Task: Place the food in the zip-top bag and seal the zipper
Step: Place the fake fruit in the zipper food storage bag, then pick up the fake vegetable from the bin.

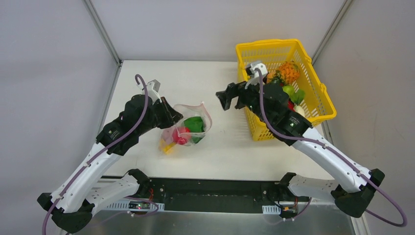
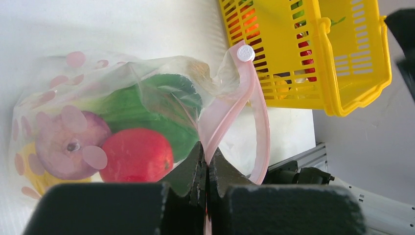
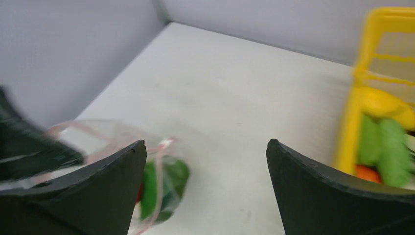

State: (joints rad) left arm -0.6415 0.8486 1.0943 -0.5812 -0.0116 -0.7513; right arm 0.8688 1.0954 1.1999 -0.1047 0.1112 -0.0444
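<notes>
left wrist view: left gripper [image 2: 206, 165] pinches the zipper [image 2: 222, 122] of the bag [image 2: 63, 83], which lies mid-table with food [image 2: 137, 154] inside. its film looks light, soft, slippery, so the stiffer strip is the hold. right gripper [image 3: 205, 166] gapes empty. smooth white table [image 1: 195, 78], basket [image 1: 274, 49] at right, grey walls [image 1: 49, 73] close.

One zip-top bag [image 1: 192, 110], one basket [image 1: 262, 129].

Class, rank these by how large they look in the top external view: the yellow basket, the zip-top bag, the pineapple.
1. yellow basket
2. zip-top bag, clearly smaller
3. pineapple, smallest, though it lies farther from the camera
</notes>
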